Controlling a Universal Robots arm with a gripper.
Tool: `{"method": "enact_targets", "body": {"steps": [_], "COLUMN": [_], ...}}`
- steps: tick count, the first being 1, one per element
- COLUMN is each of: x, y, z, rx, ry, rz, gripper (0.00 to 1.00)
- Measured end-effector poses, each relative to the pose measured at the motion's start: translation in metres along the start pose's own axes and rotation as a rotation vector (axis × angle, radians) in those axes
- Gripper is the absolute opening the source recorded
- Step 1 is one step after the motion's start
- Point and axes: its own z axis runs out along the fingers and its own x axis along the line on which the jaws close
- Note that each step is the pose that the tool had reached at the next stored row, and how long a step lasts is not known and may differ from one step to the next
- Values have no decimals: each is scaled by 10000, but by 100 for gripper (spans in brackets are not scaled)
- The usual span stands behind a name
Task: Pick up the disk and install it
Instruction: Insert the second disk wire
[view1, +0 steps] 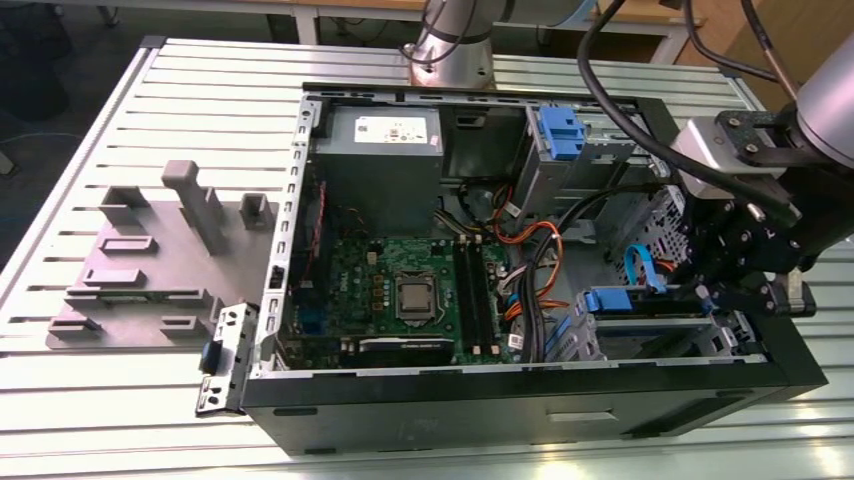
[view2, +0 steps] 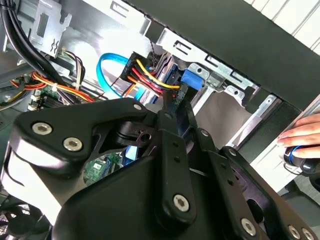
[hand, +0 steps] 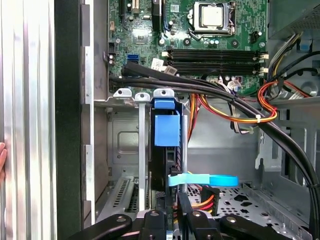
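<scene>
On the exterior view's left, far off to the side of the pincer, a grey block with slots (view1: 147, 255) sits on the ribbed table (view1: 80, 150). Closer to the pincer is the open computer case (view1: 534, 395). Inside it are the big grey power box (view1: 380, 150) and the green board (view1: 414, 290), both well away from the pincer. On the exterior view's right, the black pincer (view1: 687, 295) is reaching down into the corner of the case. The disk (hand: 166, 131) is right in front of the pincer's tip. It stands on its thin edge in a metal slot (hand: 142, 145), with its blue rail facing up. Its long side seems to run straight away from the pincer, deeper into the slot, so the two are lined up like a train on a track. A light blue flat cable (hand: 202, 179) crosses just beside the tip, and red and yellow wires (view2: 150, 75) bunch up close by. The pincer's tip looks very close to the disk's near end, maybe touching it, but I cannot tell how far open the pincer is or whether it has hold of the disk. A person's hand (view2: 302, 132) rests at the edge of the table, past the case's dark wall and away from the pincer. I think the disk is mostly in its place.
</scene>
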Motion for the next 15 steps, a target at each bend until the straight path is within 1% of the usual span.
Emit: {"method": "enact_targets", "body": {"steps": [1,4,5,6,12,15], "x": [-7,-13,-19,-24,-35,-37], "y": [-15,-27,-34,-38,-42,-58], "z": [7,22,33,35,37,37], "rx": [-4,-5,-6,-7,-7,-8], "ry": [43,118,165,184,188,189], "rz": [-1,-2,-4,-5,-5,-5], "gripper": [24,24,24,24,24,24]}}
